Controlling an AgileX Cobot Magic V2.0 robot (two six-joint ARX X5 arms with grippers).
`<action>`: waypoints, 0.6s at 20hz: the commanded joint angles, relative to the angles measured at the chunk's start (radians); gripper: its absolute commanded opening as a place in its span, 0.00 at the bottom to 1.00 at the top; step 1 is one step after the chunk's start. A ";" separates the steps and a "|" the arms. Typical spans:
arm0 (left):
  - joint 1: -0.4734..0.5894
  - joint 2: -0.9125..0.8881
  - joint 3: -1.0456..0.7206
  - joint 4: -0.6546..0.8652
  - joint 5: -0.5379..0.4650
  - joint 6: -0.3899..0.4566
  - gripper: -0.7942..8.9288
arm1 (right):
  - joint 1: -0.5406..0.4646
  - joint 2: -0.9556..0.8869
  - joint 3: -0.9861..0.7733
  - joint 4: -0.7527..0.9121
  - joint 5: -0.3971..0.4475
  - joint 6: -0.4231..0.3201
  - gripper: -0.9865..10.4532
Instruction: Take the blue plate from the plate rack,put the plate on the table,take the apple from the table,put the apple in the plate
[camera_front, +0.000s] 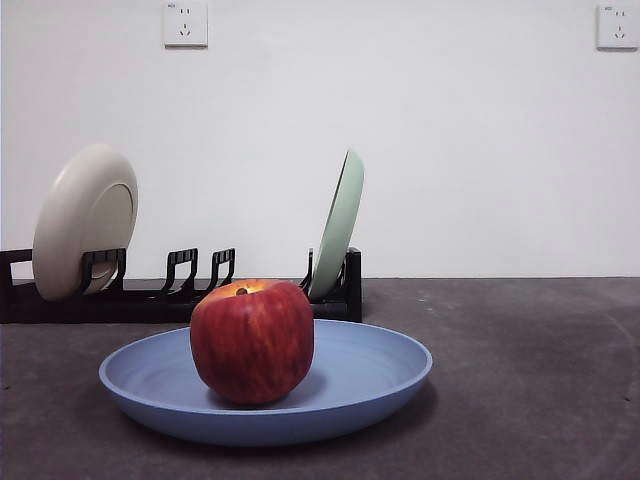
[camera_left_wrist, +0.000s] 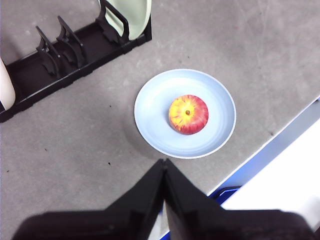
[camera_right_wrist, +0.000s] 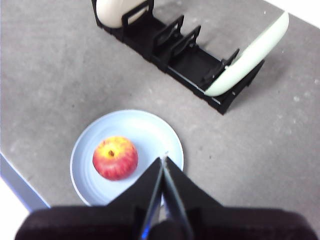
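Seated in the blue plate (camera_front: 360, 385), the apple (camera_front: 252, 342) is seen below both empty, closed grippers: left gripper (camera_left_wrist: 164, 165), right gripper (camera_right_wrist: 163, 162)

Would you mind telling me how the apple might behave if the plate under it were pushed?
The apple is round and rests loose on the blue plate, so it would probably roll. The shallow raised rim might stop it. Its skin looks smooth, perhaps slippery.

The right pincer (camera_right_wrist: 163, 167) hangs closed and empty above the near rim of the blue plate (camera_right_wrist: 150, 132). The apple (camera_right_wrist: 115, 157) sits in the plate well below its tips. Beyond, the rack (camera_right_wrist: 187, 62) holds a cream plate (camera_right_wrist: 112, 10) and a green plate (camera_right_wrist: 250, 57) on the surface (camera_right_wrist: 60, 75).
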 joint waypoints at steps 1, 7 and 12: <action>0.005 0.002 -0.007 0.004 -0.003 0.011 0.08 | 0.000 0.001 -0.004 -0.023 0.001 -0.003 0.09; 0.260 0.002 -0.007 0.004 -0.003 0.103 0.08 | 0.000 0.001 -0.004 -0.118 0.001 -0.003 0.09; 0.614 -0.007 -0.007 0.005 -0.005 0.179 0.08 | 0.000 0.001 -0.004 -0.188 0.001 -0.003 0.09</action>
